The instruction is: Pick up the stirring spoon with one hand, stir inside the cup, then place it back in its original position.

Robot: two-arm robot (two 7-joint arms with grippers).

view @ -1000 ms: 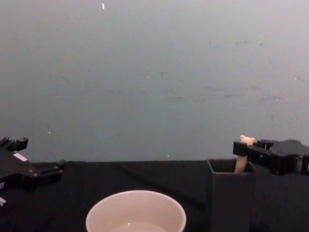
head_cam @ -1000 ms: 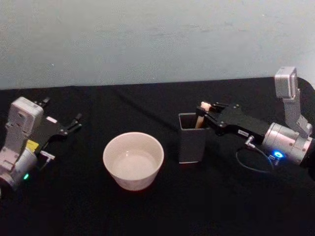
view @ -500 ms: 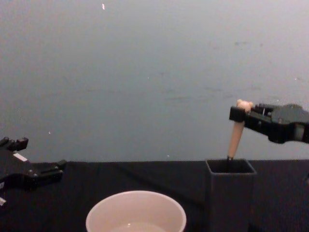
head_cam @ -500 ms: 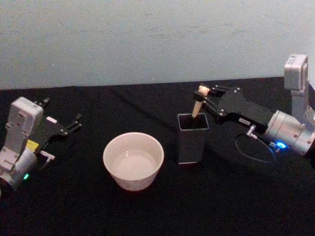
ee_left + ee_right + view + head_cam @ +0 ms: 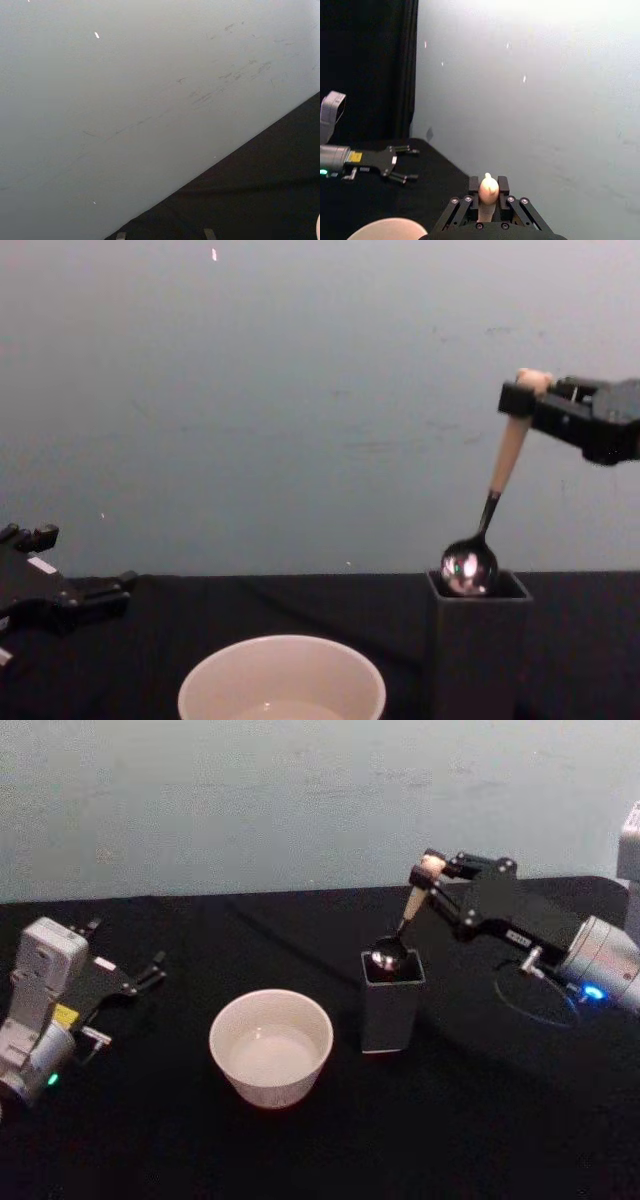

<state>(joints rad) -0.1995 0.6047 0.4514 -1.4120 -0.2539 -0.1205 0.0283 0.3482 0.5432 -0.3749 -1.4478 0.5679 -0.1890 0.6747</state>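
1. spoon [image 5: 411, 907] [image 5: 509, 452]: slim, with a pale peach handle, a tiny bear head on top, a thin dark neck and a shiny round metal bowl. it hangs tilted, head up and towards the robot's right, with the bowl lowest. the bowl sits at the mouth of the holder, level with its rim. whether it touches the rim cannot be told.
2. right gripper [image 5: 430, 870] [image 5: 521, 400]: black, two fingers clamped on the handle just under the bear head, raised above and to the right of the holder. in the right wrist view the bear head [image 5: 488, 190] pokes up between the fingers [image 5: 503, 186]. the rest of the spoon is hidden behind the gripper.
3. holder [image 5: 390, 1010] [image 5: 478, 650]: dark grey square box, upright, just right of the cup. its base is cut off in the chest view.
4. cup [image 5: 270, 1082] [image 5: 282, 670]: wide, round, cream-white, thin rim, standing near the table's middle, apart from the holder. its lower part is cut off in the chest view, and a sliver [image 5: 385, 230] shows in the right wrist view. whether it holds liquid is hard to make out.
5. left gripper [image 5: 128, 945] [image 5: 85, 560] [image 5: 405, 162]: black, parked low at the table's left, well apart from the cup, fingers spread and empty.
6. table [image 5: 300, 1150]: covered in black cloth, with a pale wall [image 5: 300, 800] behind.
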